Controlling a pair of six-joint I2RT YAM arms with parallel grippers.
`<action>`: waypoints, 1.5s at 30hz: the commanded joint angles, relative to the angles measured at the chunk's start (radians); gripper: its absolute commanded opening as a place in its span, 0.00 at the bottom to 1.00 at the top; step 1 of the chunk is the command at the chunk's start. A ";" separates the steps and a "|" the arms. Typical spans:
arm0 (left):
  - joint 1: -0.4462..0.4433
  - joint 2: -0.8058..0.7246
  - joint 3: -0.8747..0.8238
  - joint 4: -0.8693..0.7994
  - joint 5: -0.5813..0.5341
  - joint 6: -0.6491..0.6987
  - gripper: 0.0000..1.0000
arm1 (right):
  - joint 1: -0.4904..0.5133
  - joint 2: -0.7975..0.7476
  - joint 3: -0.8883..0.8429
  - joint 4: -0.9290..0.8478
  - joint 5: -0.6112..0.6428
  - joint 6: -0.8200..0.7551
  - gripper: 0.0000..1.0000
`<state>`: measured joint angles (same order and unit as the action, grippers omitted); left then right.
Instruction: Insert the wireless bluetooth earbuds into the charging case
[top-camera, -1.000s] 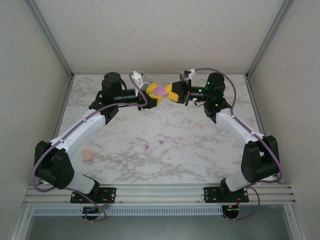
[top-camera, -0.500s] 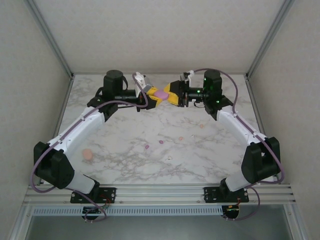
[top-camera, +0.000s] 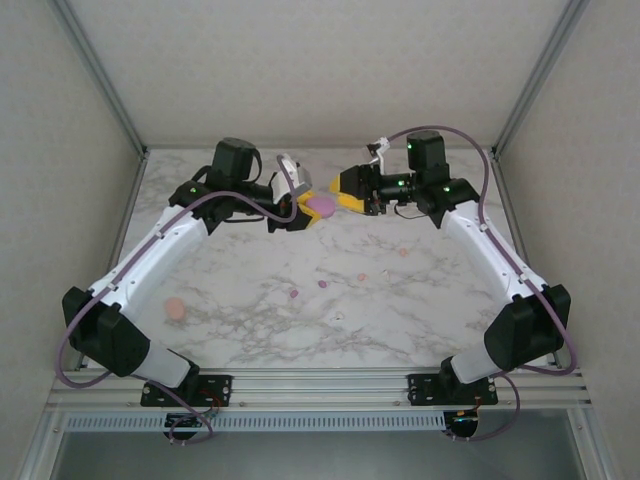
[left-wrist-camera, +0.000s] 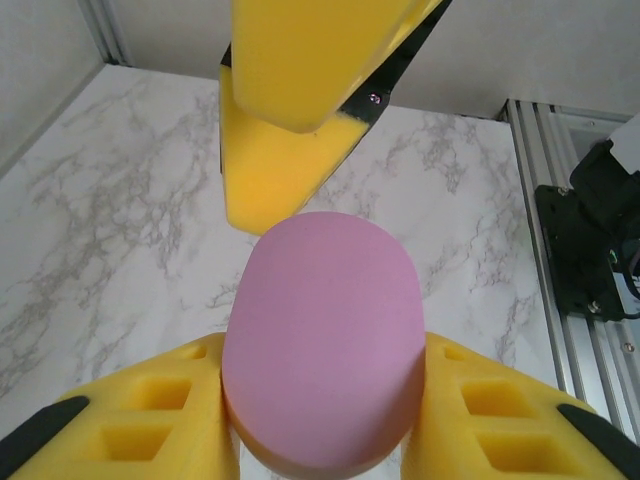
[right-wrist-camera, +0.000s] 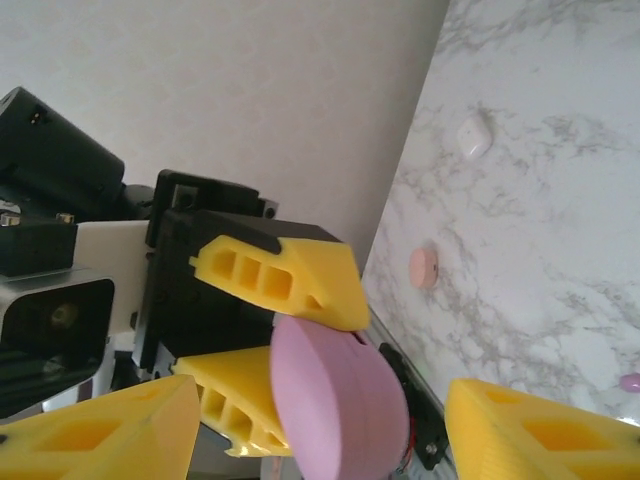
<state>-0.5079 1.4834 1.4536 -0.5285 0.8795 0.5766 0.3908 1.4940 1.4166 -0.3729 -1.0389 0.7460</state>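
My left gripper (top-camera: 316, 208) is shut on a purple-pink pebble-shaped charging case (top-camera: 321, 205), held above the far middle of the table. In the left wrist view the case (left-wrist-camera: 322, 330) sits closed between my yellow fingers (left-wrist-camera: 150, 410). My right gripper (top-camera: 342, 190) stands open just right of the case, its fingers apart from it. From the right wrist the case (right-wrist-camera: 335, 400) shows edge-on, pinched by the left fingers (right-wrist-camera: 280, 275). Tiny earbuds lie on the marble: purple (top-camera: 293, 294), purple (top-camera: 323, 284), peach (top-camera: 362, 277), peach (top-camera: 403, 252) and white (top-camera: 340, 316).
A peach-pink round case (top-camera: 175, 308) lies at the near left of the marble table (top-camera: 250, 330), also seen as the peach-pink case (right-wrist-camera: 424, 267). A small white piece (right-wrist-camera: 475, 133) lies farther on. Aluminium frame posts (top-camera: 100, 75) and walls bound the table.
The right gripper has opened and let go of the case. The left gripper has closed tighter on the case and carried it slightly nearer.
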 joint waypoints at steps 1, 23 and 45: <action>-0.011 0.009 0.040 -0.018 -0.006 0.016 0.15 | 0.020 -0.002 -0.012 0.040 -0.065 0.020 0.65; -0.021 -0.007 0.025 0.059 -0.046 -0.010 0.17 | 0.035 0.023 -0.127 0.295 -0.113 0.227 0.35; 0.062 -0.057 -0.183 0.679 0.116 -0.364 0.49 | 0.020 0.052 -0.266 1.120 -0.031 0.918 0.14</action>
<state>-0.4515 1.4517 1.2858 0.0086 0.9577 0.2951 0.4095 1.5291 1.1679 0.6086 -1.0836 1.5703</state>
